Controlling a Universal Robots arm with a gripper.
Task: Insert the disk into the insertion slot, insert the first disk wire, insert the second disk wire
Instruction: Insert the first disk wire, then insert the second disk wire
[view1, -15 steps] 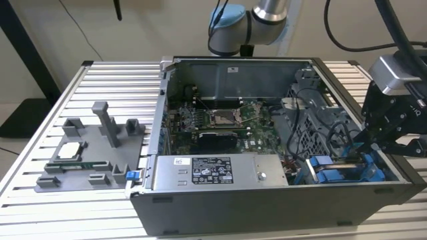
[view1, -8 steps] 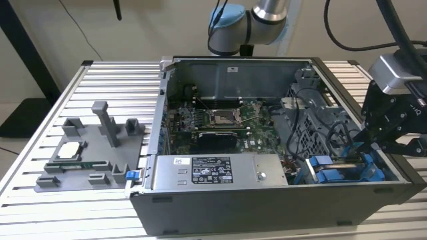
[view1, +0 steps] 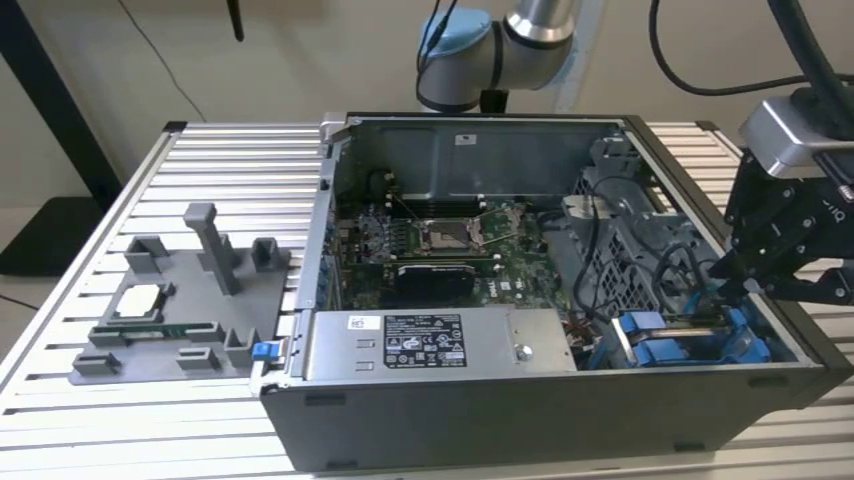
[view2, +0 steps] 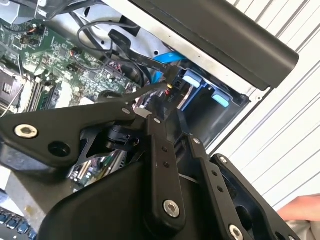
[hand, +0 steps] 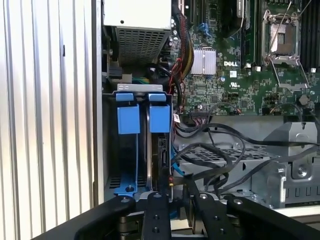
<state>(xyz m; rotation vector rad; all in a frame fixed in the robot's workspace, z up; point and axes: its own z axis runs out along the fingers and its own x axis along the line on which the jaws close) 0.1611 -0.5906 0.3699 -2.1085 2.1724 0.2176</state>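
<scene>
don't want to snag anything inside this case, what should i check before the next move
1. disk in the insertion slot: ok, it sits inside.
2. gripper at the disk's exposed end: ok.
3. black connector by the gripper lined up with the disk: cannot tell.
4. black connector fully plugged in: cannot tell.
5. cables away from the gripper: not ok, black loops crowd right beside it.
</scene>
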